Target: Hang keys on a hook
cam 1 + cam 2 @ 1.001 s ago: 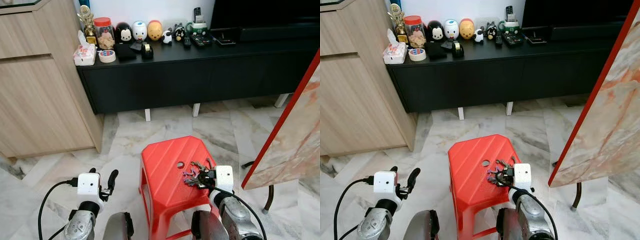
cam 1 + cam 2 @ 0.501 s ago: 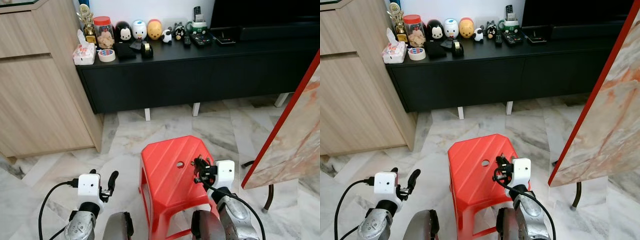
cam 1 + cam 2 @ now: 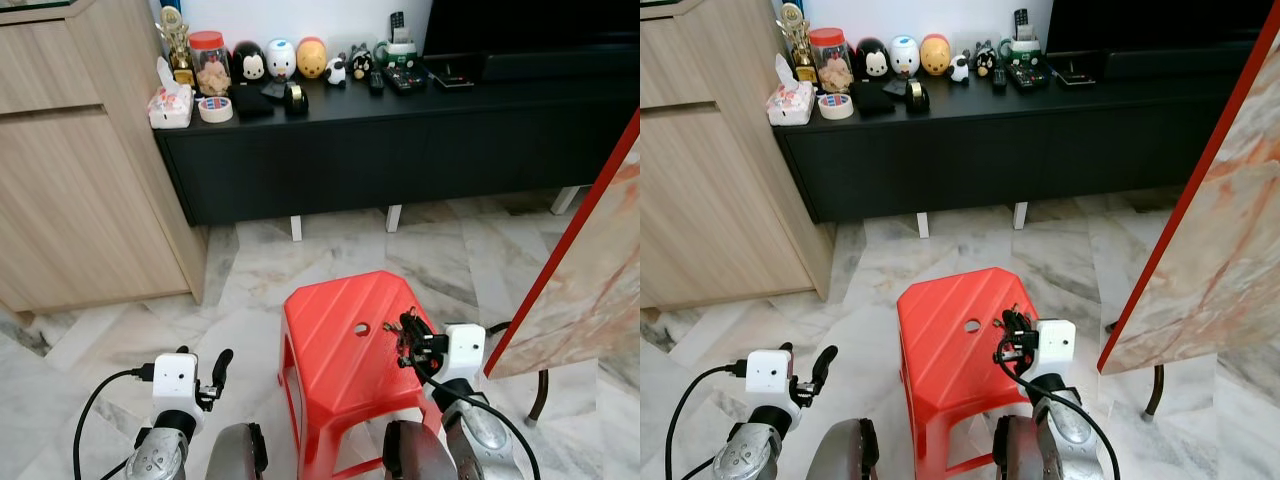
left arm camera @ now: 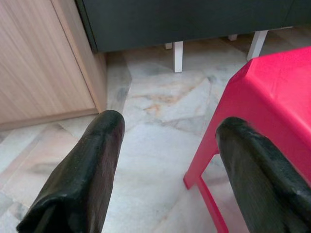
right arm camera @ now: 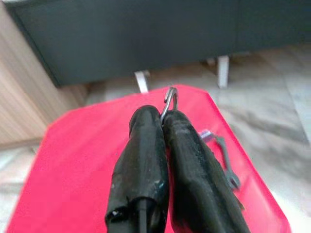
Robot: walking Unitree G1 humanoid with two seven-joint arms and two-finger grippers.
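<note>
Right gripper [image 3: 408,338] clenched on keys [image 3: 404,330] by ring, just above red stool [image 3: 335,345], so bunch dangles free for hook. Left gripper [image 4: 170,160] released, idle beside stool.

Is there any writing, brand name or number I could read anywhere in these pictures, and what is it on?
No text can be read anywhere.
Red-lidded clear jar on the long black cabinet: its label is too small to read.
White tissue pack with a pink print: print too blurred to read.
Black remote controls: buttons too small to read.
Red plastic stool: no markings visible.
</note>
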